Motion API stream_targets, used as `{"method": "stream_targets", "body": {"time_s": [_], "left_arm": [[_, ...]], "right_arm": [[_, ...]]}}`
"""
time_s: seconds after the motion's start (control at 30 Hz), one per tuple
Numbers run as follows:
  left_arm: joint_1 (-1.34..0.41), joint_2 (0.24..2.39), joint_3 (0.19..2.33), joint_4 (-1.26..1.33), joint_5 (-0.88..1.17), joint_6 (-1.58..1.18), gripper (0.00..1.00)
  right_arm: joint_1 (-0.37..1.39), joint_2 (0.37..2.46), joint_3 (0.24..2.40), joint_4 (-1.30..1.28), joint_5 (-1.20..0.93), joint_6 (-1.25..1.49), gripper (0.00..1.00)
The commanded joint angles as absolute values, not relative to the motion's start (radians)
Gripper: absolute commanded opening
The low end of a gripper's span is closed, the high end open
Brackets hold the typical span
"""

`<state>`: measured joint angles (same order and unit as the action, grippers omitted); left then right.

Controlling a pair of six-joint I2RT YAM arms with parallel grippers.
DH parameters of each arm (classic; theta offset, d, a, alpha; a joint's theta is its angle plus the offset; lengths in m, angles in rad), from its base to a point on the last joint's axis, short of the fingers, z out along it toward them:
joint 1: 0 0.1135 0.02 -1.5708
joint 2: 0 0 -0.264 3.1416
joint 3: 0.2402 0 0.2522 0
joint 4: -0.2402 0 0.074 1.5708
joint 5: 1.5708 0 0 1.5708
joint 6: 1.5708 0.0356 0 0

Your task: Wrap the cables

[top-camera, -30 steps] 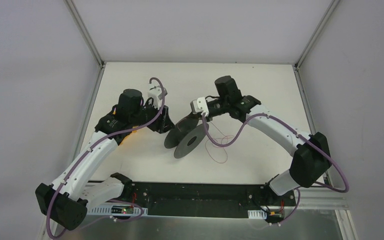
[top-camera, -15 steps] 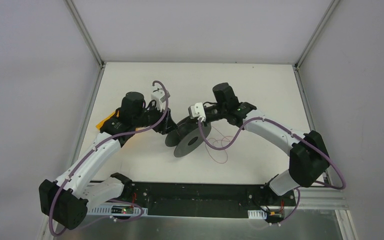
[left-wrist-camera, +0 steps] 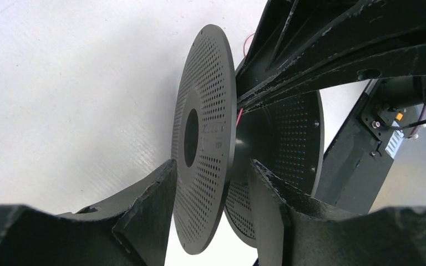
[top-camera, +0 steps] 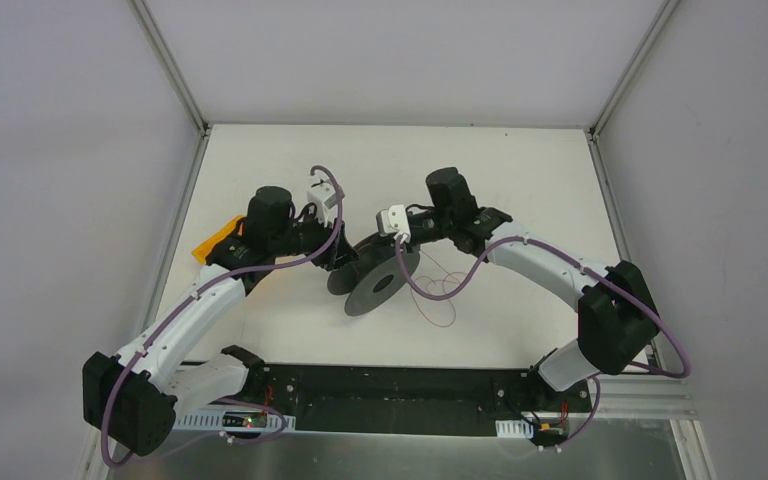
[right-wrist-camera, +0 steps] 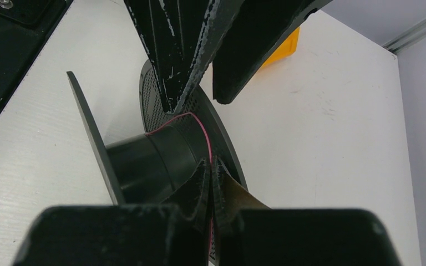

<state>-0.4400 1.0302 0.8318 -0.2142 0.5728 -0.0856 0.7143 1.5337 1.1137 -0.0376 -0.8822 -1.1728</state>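
Observation:
The dark grey two-flanged spool (top-camera: 375, 277) stands tilted on the table's middle. My left gripper (top-camera: 343, 257) straddles its near perforated flange (left-wrist-camera: 205, 149): one finger lies against the outer face, the other sits between the flanges with a gap showing, so the jaws are open. My right gripper (top-camera: 401, 237) is shut on the thin reddish-brown wire (right-wrist-camera: 191, 117), which runs from its fingertips (right-wrist-camera: 202, 177) over the spool's hub (right-wrist-camera: 155, 160). A short red stretch shows in the left wrist view (left-wrist-camera: 239, 115). The rest of the wire lies in loose loops (top-camera: 442, 290) to the spool's right.
An orange object (top-camera: 215, 240) lies at the table's left edge, behind the left arm; it also shows in the right wrist view (right-wrist-camera: 284, 47). The black base rail (top-camera: 390, 395) runs along the near edge. Grey walls enclose the table.
The left arm has swung slightly right and lower, uncovering the orange object. The right gripper has shifted a little lower. The spool has barely moved.

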Motion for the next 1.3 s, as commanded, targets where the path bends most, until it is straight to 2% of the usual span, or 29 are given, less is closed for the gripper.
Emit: {"method": "stream_targets", "body": {"time_s": [0.0,0.67,1.1,1.2,1.27], "left_arm": [[-0.460,1.030,0.824,-0.175,0.571,-0.040,0.48],[-0.495,1.042,0.831,-0.175,0.423,-0.010,0.39],[-0.514,1.040,0.830,-0.178,0.444,-0.009,0.42],[-0.514,1.045,0.828,-0.181,0.465,-0.009,0.31],[-0.515,1.048,0.829,-0.192,0.476,0.016,0.18]], "right_arm": [[0.720,1.503,1.099,0.055,-0.903,-1.138,0.00],[0.725,1.510,1.092,0.088,-0.906,-1.083,0.00],[0.736,1.511,1.083,0.100,-0.881,-1.060,0.00],[0.737,1.504,1.074,0.109,-0.878,-1.052,0.00],[0.737,1.501,1.072,0.110,-0.875,-1.046,0.00]]}}
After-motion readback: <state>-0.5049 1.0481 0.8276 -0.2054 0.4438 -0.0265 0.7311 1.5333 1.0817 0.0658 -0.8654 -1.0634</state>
